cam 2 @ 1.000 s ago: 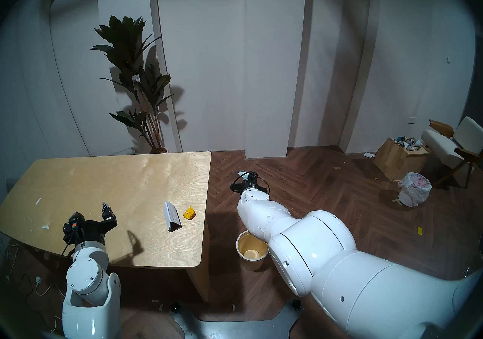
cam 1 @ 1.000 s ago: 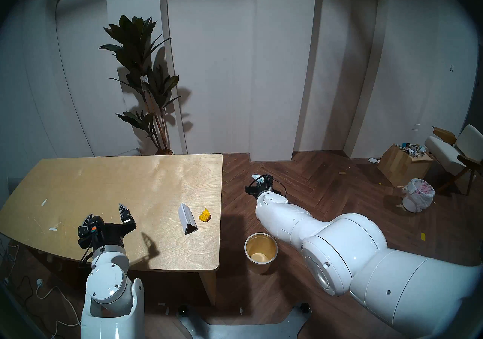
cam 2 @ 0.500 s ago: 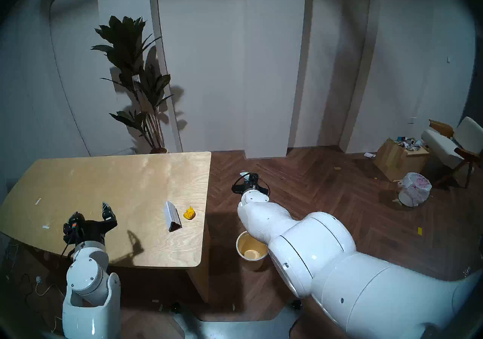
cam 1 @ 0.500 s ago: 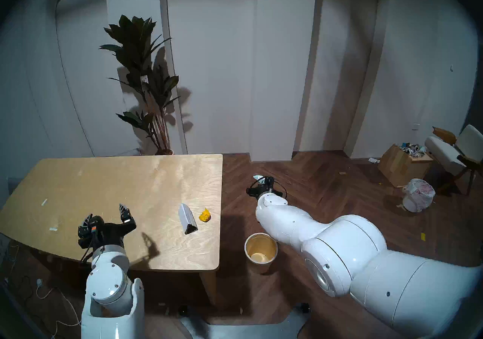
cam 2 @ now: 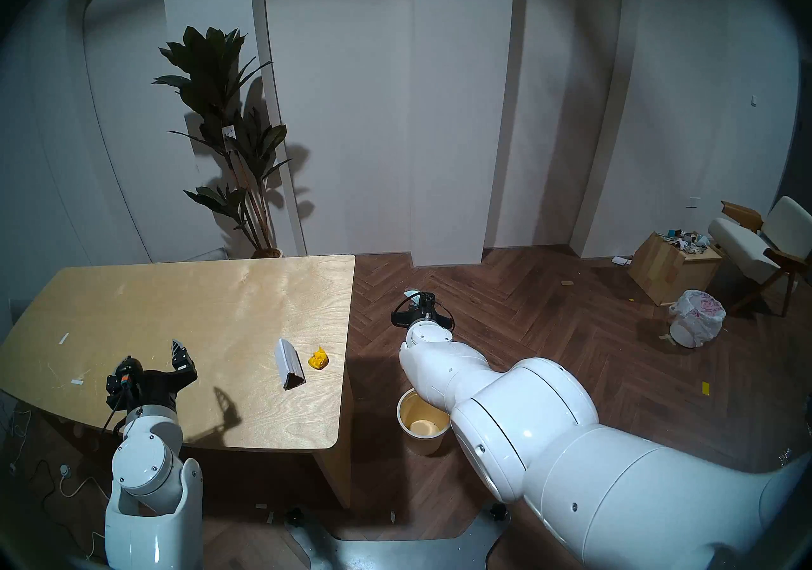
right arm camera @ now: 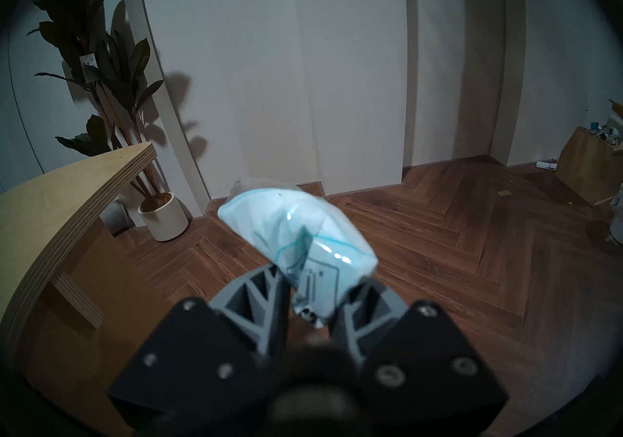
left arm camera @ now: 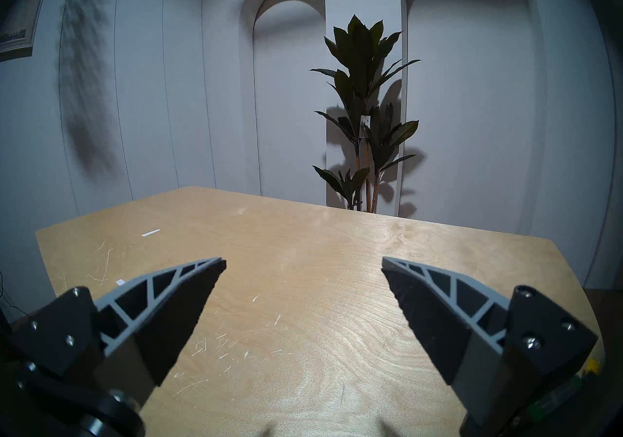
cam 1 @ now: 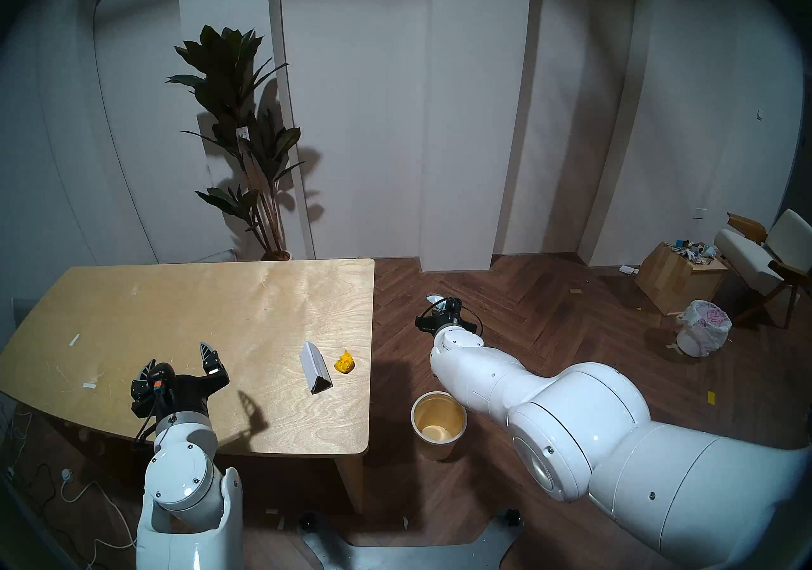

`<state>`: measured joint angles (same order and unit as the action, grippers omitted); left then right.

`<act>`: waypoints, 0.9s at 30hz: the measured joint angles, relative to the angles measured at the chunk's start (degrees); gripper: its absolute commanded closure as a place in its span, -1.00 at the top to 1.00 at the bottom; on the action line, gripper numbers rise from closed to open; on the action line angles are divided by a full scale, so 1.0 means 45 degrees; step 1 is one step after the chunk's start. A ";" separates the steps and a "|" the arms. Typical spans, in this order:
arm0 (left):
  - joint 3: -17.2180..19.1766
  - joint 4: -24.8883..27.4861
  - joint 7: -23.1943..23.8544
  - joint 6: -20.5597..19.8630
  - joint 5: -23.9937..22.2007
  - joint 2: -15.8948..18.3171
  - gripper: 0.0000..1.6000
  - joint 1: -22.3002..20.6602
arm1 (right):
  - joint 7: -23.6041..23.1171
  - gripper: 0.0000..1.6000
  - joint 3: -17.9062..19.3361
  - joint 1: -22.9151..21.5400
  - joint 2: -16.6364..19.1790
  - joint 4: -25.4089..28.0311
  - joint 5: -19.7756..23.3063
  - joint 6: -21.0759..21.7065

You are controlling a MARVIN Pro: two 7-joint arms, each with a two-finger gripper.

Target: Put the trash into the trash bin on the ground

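Note:
My right gripper point(cam 1: 444, 307) point(right arm camera: 315, 286) is shut on the pale blue-white plastic packet point(right arm camera: 296, 234) point(cam 1: 436, 300) and holds it in the air over the floor, beyond and above the cream round trash bin point(cam 1: 438, 424) point(cam 2: 422, 420). The bin stands on the floor by the table's right edge, partly under my right arm. The white triangular carton point(cam 1: 314, 368) point(cam 2: 288, 365) and the yellow crumpled scrap point(cam 1: 344, 363) point(cam 2: 318, 360) lie near the table's right edge. My left gripper point(cam 1: 178, 360) point(left arm camera: 303, 266) is open and empty over the table's front left.
The wooden table point(cam 1: 175, 301) fills the left. A potted plant point(cam 1: 246, 138) stands behind it. At the far right stand a wooden box of scraps point(cam 1: 679, 277), a bag-lined white bin point(cam 1: 703, 334) and a chair point(cam 1: 764, 257). Herringbone floor lies around the cream bin.
My right gripper with the packet has shifted slightly right and a little away from the table. The left arm, carton, scrap and bin have not moved.

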<state>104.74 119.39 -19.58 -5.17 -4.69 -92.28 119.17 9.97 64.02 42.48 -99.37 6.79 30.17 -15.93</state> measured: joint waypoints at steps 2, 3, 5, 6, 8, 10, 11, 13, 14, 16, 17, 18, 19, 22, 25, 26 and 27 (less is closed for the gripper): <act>0.0000 0.0000 0.0000 0.0000 0.0000 0.0001 1.00 0.0000 | 0.0000 0.34 -0.0002 0.0016 0.0008 -0.0002 -0.0008 -0.0018; 0.0000 0.0000 0.0000 0.0000 0.0000 0.0001 1.00 0.0000 | -0.0001 0.63 -0.0002 0.0026 0.0014 -0.0005 -0.0012 -0.0028; 0.0000 0.0000 0.0000 0.0000 0.0000 0.0002 1.00 0.0000 | -0.0010 0.56 -0.0002 0.0039 0.0022 -0.0008 -0.0015 -0.0044; 0.0000 0.0000 0.0000 0.0000 0.0000 0.0002 1.00 0.0000 | -0.0024 0.72 -0.0002 0.0054 0.0029 -0.0010 -0.0018 -0.0057; 0.0000 0.0000 0.0000 0.0000 0.0000 0.0002 1.00 0.0000 | -0.0043 1.00 0.0000 0.0073 0.0039 -0.0014 -0.0021 -0.0072; -0.0001 0.0000 0.0000 0.0000 0.0000 0.0003 1.00 0.0000 | -0.0063 1.00 0.0008 0.0094 0.0048 -0.0018 -0.0022 -0.0090; -0.0001 0.0000 0.0000 0.0000 0.0000 0.0003 1.00 0.0000 | -0.0069 1.00 0.0010 0.0099 0.0050 -0.0019 -0.0022 -0.0094; -0.0001 0.0000 0.0000 0.0000 0.0000 0.0003 1.00 0.0000 | -0.0101 1.00 0.0028 0.0129 0.0062 -0.0024 -0.0022 -0.0118; -0.0001 0.0000 0.0000 0.0000 0.0000 0.0004 1.00 0.0000 | -0.0111 1.00 0.0039 0.0140 0.0066 -0.0026 -0.0022 -0.0127; -0.0002 0.0000 0.0000 0.0000 0.0000 0.0004 1.00 0.0000 | -0.0132 1.00 0.0060 0.0161 0.0072 -0.0032 -0.0022 -0.0146; -0.0003 0.0000 0.0000 0.0000 0.0000 0.0005 1.00 0.0000 | -0.0148 1.00 0.0078 0.0182 0.0076 -0.0035 -0.0019 -0.0162; -0.0004 0.0000 0.0000 0.0000 0.0000 0.0005 1.00 0.0000 | -0.0153 1.00 0.0084 0.0187 0.0077 -0.0036 -0.0017 -0.0167; -0.0004 0.0000 0.0000 0.0000 0.0000 0.0005 1.00 -0.0001 | -0.0167 1.00 0.0114 0.0207 0.0081 -0.0042 -0.0005 -0.0180; -0.0004 0.0000 0.0000 0.0000 0.0000 0.0005 1.00 -0.0001 | -0.0184 1.00 0.0156 0.0235 0.0087 -0.0050 0.0014 -0.0199; -0.0004 0.0000 0.0000 0.0000 0.0000 0.0006 1.00 -0.0001 | -0.0203 1.00 0.0207 0.0267 0.0094 -0.0060 0.0037 -0.0216; -0.0004 0.0000 -0.0001 0.0000 0.0000 0.0006 1.00 -0.0001 | -0.0212 1.00 0.0234 0.0280 0.0098 -0.0062 0.0050 -0.0225; -0.0004 0.0000 -0.0001 0.0000 0.0000 0.0006 1.00 -0.0001 | -0.0217 1.00 0.0251 0.0284 0.0099 -0.0062 0.0059 -0.0229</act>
<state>104.72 119.39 -19.58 -5.17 -4.69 -92.25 119.17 8.99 65.15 43.76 -98.92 6.51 30.43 -16.96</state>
